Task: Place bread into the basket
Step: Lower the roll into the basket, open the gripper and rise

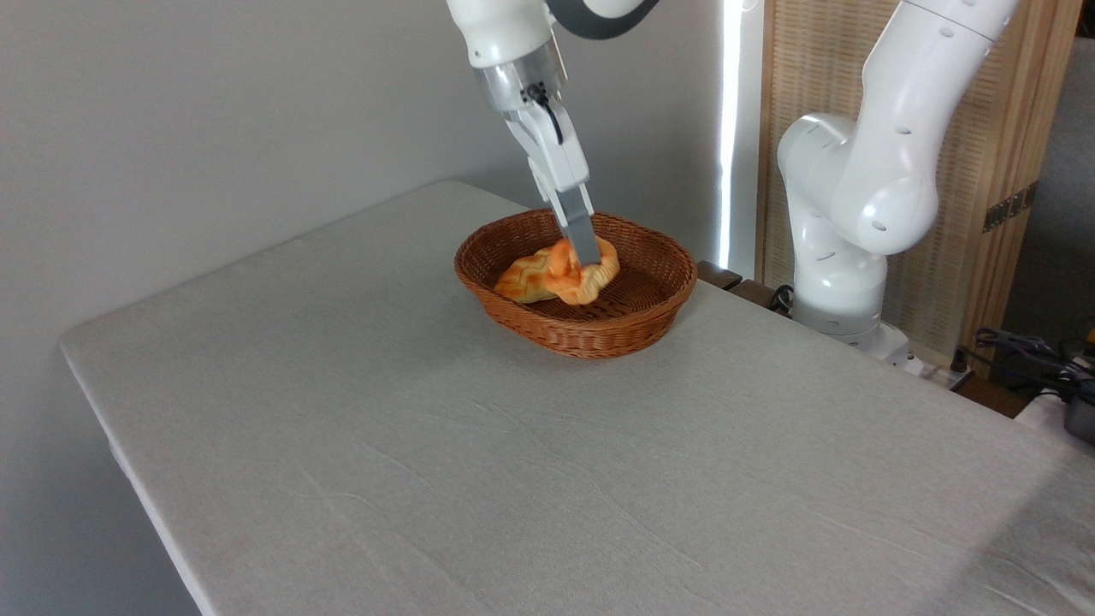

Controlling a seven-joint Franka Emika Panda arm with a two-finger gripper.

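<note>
Cloth-covered table (pixel 513 479) bears the basket (pixel 637 329); inside, the gripper (pixel 588 257) is down at the bread (pixel 575 278)

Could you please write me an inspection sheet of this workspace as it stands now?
Surface: table under a pale grey cloth, lightly creased, bare apart from the basket.
Job's things: brown wicker basket near the far edge; the small bun is inside it, tilted, resting against a longer braided loaf.
Clutter: nothing seen on the table.
Grippers: gripper reaches down into the basket at the bun; whether its fingers are closed on it cannot be told.
Cables: short black wire on the gripper body; dark cables off the table at right.
Surroundings: grey wall behind, robot base beyond the table, wooden screen at right.
</note>
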